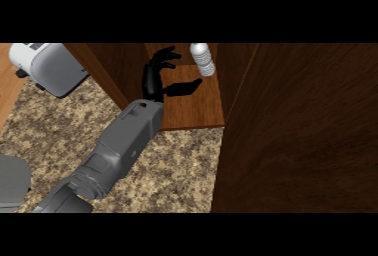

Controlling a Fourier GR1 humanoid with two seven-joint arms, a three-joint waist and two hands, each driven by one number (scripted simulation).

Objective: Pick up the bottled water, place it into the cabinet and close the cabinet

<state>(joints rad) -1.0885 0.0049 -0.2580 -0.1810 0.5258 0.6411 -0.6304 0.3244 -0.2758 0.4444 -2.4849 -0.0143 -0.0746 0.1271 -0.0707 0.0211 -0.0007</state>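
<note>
**Bottle in, door waiting**

Head view: the bottled water (pixel 202 59) is tilting at the back edge of the cabinet (pixel 193 107) shelf. The hand (pixel 164 75) is hovering just beside it, fingers spread wide, holding nothing. Placing looks done; the door (pixel 295 130) is standing open, closing remains.

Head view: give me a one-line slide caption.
Bottled water tilts on the cabinet shelf; the open robot hand sits just left of it, door not yet closed.

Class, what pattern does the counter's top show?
Speckled brown-and-beige granite on the counter, in the head view.
</note>
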